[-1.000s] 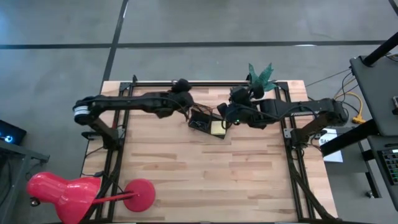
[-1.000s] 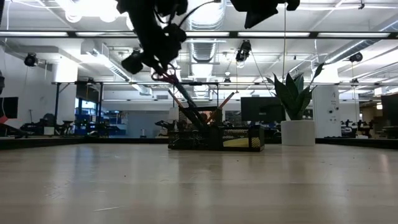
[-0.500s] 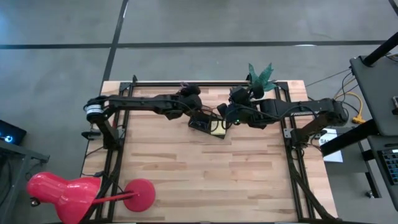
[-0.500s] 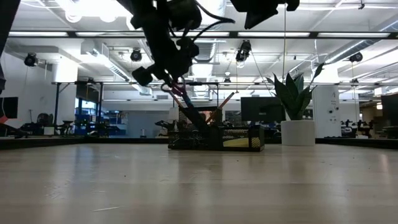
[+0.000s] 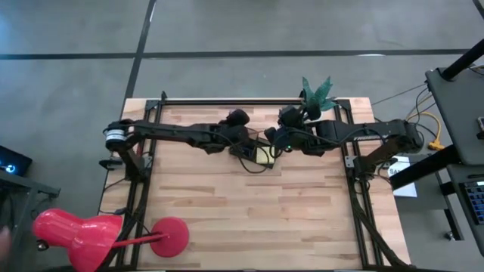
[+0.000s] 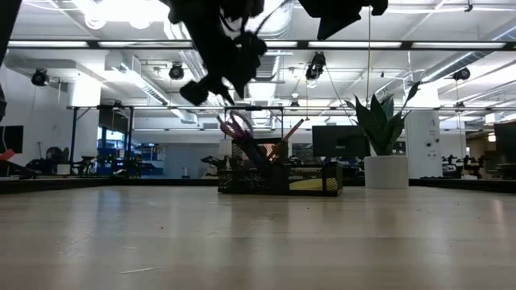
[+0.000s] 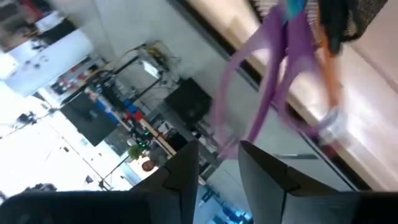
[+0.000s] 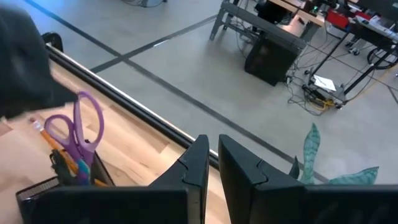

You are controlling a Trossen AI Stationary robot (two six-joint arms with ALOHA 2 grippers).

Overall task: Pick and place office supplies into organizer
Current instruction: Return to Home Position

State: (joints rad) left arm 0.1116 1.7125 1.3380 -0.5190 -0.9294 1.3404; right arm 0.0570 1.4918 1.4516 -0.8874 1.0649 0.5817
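The purple-handled scissors (image 8: 78,127) stand blades-down in the cup of the dark mesh organizer (image 5: 253,151), handles up, beside orange pencils (image 6: 292,129). A yellow sticky-note pad (image 5: 265,156) lies in the organizer's lower tray. My left gripper (image 7: 217,168) hangs just above and left of the scissors' handles (image 6: 235,127). It is open, with nothing between its fingers. My right gripper (image 8: 211,165) hovers shut at the organizer's right side, holding nothing.
A potted green plant (image 5: 316,92) in a white pot (image 6: 385,171) stands behind the organizer at the far right. A red desk lamp (image 5: 76,234) sits at the near left corner. The wooden table's near half (image 5: 249,219) is otherwise bare.
My left gripper has carried the scissors toward the table's right and a little down, to the organizer's cup. The scissors have left its fingers and now stand lower in the cup, handles up.
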